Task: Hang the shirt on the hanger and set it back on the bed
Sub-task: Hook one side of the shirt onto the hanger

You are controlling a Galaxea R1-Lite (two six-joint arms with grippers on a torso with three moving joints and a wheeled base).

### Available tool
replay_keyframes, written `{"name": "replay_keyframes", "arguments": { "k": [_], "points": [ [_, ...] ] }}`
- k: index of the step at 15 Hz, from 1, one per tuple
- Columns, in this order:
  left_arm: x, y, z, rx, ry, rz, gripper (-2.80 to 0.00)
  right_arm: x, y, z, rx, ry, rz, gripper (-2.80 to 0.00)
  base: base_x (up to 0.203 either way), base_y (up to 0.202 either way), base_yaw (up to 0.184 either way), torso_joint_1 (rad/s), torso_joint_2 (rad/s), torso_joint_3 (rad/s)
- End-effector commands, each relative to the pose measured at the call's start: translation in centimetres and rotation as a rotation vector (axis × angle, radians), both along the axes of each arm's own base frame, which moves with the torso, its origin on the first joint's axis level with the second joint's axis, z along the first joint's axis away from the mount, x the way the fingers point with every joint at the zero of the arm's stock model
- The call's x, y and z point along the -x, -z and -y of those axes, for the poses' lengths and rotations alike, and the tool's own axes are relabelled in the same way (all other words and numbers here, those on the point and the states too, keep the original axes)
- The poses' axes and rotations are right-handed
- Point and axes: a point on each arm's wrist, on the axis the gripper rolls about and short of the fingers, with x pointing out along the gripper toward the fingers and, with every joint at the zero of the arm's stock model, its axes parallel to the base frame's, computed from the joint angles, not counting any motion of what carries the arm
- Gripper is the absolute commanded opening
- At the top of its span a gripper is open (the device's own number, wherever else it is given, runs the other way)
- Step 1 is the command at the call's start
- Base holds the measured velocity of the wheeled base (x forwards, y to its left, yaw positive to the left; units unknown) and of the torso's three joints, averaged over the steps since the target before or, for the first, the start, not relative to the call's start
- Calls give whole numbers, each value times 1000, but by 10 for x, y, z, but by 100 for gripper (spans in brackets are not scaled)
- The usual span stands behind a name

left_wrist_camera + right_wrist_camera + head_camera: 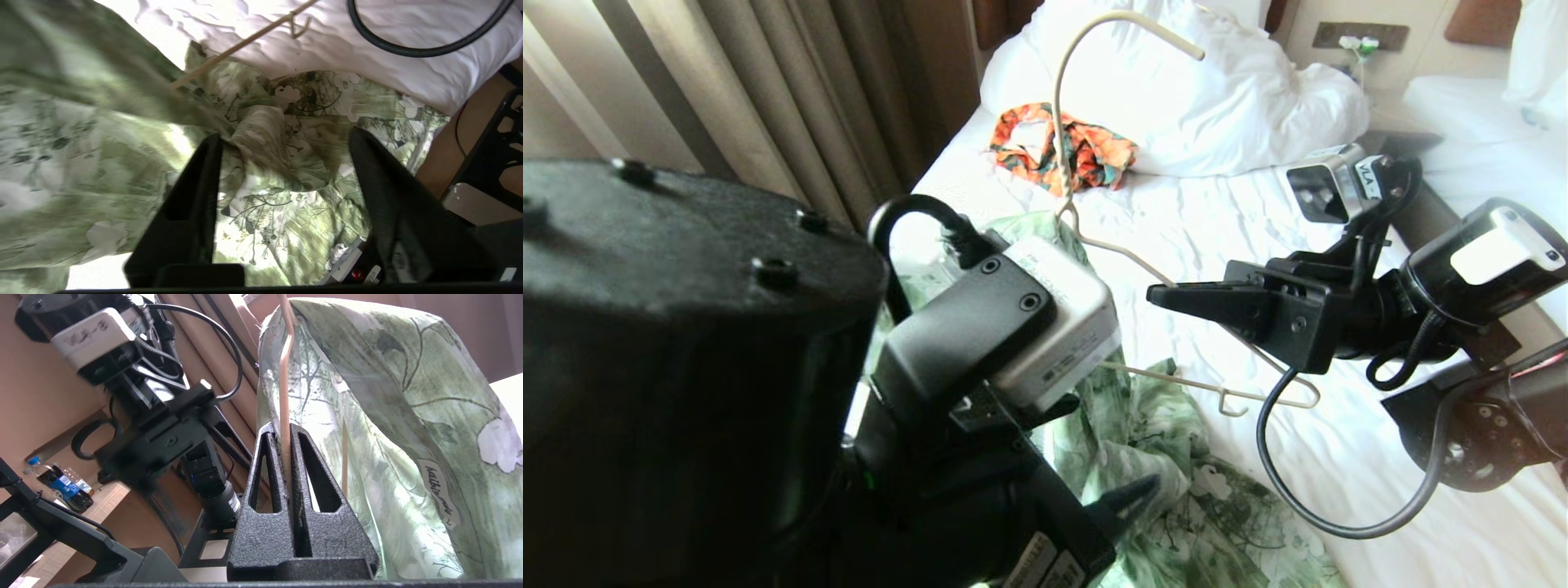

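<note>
My right gripper [1161, 295] is shut on one sloping arm of the cream wire hanger [1058, 122] and holds it raised over the bed [1339, 457], hook uppermost. In the right wrist view the wire [284, 375] runs up from between the closed fingertips [267, 433]. The light green flowered shirt [1160, 457] is draped over the hanger's other side and trails onto the sheet. My left gripper [284, 136] is high over the bed, open, with a loose fold of cloth between its fingers. The hanger's bare end [245, 43] shows beyond it.
An orange and dark green garment [1062, 151] lies near the white pillows [1176, 90]. Curtains [768, 98] hang along the bed's left side. A second white bed [1462, 106] stands at the right. A black cable [1307, 498] loops below my right arm.
</note>
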Motion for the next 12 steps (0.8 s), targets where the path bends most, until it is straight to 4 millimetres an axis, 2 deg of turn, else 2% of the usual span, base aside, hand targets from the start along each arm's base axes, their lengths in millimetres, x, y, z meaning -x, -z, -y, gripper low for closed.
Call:
{"name": "replay_keyframes", "arguments": {
  "k": [1,3,6,9,10,12],
  "points": [
    [0,-7,-10,28,-15,12,-280,1,-2,-1,-1,-10,7,-280,0,0,0,0,0,0],
    [1,-15,-23,59,-35,27,-280,1,-4,0,-4,-10,5,-280,0,0,0,0,0,0],
    [3,-29,-55,121,-87,61,-280,2,-5,0,-5,-13,-3,-280,0,0,0,0,0,0],
    [-10,-38,-80,145,-185,93,-280,2,-7,-1,-8,-18,-2,-280,0,0,0,0,0,0],
    [-16,-41,-89,146,-204,110,0,2,-7,-1,-7,-21,-14,-280,0,0,0,0,0,0],
    [-24,-50,-110,151,-174,151,0,1,-9,-1,-10,-23,-16,-280,0,0,0,0,0,0]
  ]
}}
